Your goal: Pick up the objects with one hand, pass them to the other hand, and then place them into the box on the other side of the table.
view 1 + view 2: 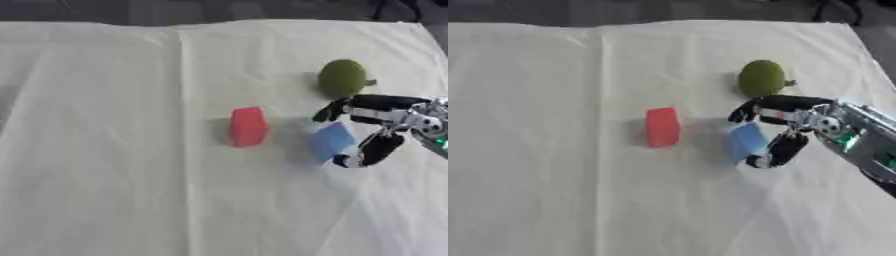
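Observation:
A blue block (331, 141) lies on the white cloth to the right of centre, standing slightly tilted. My right hand (395, 119) comes in from the right edge and is open around it. Its fingers (337, 109) curve over the block's far side with a small gap, and its thumb (372, 151) hooks at the block's near right corner. To the left of the blue block stands a red block (248, 126), apart from the hand. A green round fruit (341, 78) sits just beyond the fingers. My left hand shows in neither view.
White creased cloth (131, 150) covers the whole table, with a fold line (184, 100) running front to back on the left. The table's far edge (219, 21) meets a dark floor. No box shows in either view.

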`<action>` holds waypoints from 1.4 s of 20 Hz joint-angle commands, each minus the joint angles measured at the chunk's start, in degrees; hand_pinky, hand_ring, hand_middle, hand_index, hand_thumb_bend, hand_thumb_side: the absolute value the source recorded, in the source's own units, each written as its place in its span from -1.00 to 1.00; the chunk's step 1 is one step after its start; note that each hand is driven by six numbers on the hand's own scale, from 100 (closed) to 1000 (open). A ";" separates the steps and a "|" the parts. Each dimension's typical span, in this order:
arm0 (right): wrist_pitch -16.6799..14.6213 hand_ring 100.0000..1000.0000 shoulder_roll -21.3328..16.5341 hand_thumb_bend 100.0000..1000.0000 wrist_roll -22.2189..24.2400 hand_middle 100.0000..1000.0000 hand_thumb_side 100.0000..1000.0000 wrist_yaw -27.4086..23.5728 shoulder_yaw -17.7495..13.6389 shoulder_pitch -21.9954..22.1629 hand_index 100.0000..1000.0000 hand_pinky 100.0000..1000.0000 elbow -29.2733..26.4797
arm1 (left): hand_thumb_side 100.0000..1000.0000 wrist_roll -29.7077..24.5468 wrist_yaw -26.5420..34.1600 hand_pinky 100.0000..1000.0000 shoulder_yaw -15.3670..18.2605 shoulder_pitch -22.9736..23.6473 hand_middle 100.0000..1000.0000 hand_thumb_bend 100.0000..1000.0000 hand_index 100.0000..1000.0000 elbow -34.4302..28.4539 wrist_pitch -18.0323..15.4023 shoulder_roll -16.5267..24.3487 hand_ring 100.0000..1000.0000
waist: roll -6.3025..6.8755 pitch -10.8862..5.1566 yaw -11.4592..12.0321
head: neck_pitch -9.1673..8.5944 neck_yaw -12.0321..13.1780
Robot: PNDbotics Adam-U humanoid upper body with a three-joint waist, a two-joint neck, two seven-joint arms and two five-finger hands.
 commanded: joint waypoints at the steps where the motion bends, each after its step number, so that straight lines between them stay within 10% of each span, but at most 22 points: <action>1: -0.06 0.68 -0.87 -0.44 0.88 0.60 -1.00 1.06 -1.13 -0.11 0.75 0.89 0.09 | 0.33 0.03 0.22 0.34 0.60 -0.71 0.29 -0.81 0.45 -1.24 -0.04 1.74 0.26 | 0.32 -0.01 0.11 | -0.81 -0.50; 9: 0.22 0.50 -0.29 -0.53 0.16 0.09 -1.00 2.45 -0.89 -0.13 0.37 0.86 0.62 | 0.34 0.23 0.26 0.34 0.61 -0.57 0.28 -0.81 0.45 -1.22 0.01 1.66 0.26 | 0.24 0.07 0.34 | -0.95 -0.93; 17: 2.85 0.28 0.36 -0.69 -10.56 -0.34 -1.00 2.61 -0.95 1.17 -0.05 0.74 -0.52 | 0.33 0.30 0.33 0.34 0.63 -0.44 0.27 -0.81 0.44 -1.24 -0.09 1.61 0.26 | 0.20 -0.27 0.29 | -0.93 -0.81; 28: -0.75 0.23 -2.24 -0.68 -25.48 -0.34 -1.00 -10.80 -4.53 -3.51 -0.02 0.52 -0.79 | 0.17 -0.65 -1.10 0.35 0.85 -1.31 0.30 -0.80 0.46 -2.46 0.32 4.25 0.28 | 1.16 -4.12 -1.24 | 1.28 0.51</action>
